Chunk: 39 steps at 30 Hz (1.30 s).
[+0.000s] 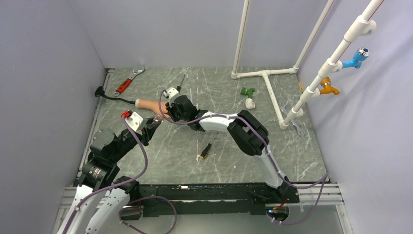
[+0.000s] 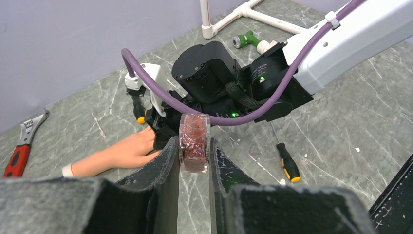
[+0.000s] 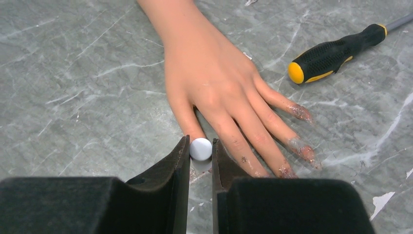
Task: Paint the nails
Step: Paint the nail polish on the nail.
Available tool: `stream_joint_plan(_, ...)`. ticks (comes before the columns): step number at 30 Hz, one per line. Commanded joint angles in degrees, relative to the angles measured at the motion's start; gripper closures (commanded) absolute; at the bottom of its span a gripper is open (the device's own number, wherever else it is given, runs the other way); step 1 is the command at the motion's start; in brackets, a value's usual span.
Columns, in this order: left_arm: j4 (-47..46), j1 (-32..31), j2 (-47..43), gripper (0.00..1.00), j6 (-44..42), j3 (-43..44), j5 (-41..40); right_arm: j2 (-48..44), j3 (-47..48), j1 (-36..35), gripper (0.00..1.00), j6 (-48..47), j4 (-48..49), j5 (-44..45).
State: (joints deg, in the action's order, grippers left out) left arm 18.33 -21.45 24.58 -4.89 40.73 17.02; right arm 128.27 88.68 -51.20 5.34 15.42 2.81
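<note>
The flesh-coloured mannequin hand (image 3: 214, 78) lies flat on the table, fingers pointing toward my right gripper (image 3: 200, 146). That gripper is shut on a white round brush cap (image 3: 200, 149) right over the leftmost finger, whose tip is hidden behind the cap. Glittery polish covers the nails (image 3: 302, 112) of three of the other fingers. My left gripper (image 2: 194, 146) is shut on a clear bottle of reddish glitter polish (image 2: 194, 139), held just in front of the hand (image 2: 122, 153). From above, the right gripper (image 1: 171, 109) covers the fingers of the hand (image 1: 148, 104); the left gripper (image 1: 151, 124) sits beside it.
A black-and-yellow screwdriver (image 3: 336, 51) lies close to the fingers; another (image 1: 205, 151) lies mid-table. A red wrench (image 1: 127, 84) and a black cable (image 1: 114, 97) are at the back left. White pipes (image 1: 265, 78), a green fitting (image 1: 248, 91) and a white fitting (image 1: 250, 103) stand at the back right.
</note>
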Motion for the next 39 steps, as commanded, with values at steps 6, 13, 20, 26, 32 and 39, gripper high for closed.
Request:
stream_joint_plan(6, -1.88, 0.2, 0.28, 1.0, 0.38, 1.14, -0.58, -1.55, 3.72, -0.7, 1.0, -1.62, 0.89, 1.76)
stream_joint_plan(13, -1.89, 0.18, 0.41, 1.0, 0.31, 1.14, -0.67, -0.5, 4.96, -0.83, 1.0, -2.25, 0.52, 2.75)
stream_joint_plan(20, -1.89, 0.19, 0.65, 1.0, 0.3, 1.08, -0.58, -0.58, 3.93, -0.89, 1.0, -2.2, 0.66, 3.0)
stream_joint_plan(26, -1.87, 0.21, 0.89, 1.0, 0.35, 1.17, -0.49, -0.52, 3.28, -0.92, 1.0, -1.54, 0.88, 2.56)
stream_joint_plan(32, -1.9, 0.19, 0.91, 1.0, 0.4, 1.18, -0.34, -0.92, 1.71, -1.1, 1.0, -1.4, 1.22, 2.97)
stream_joint_plan(39, -1.89, 0.18, 0.82, 1.0, 0.4, 1.18, -0.22, -1.09, 0.59, -1.14, 1.0, -1.47, 1.59, 3.34)
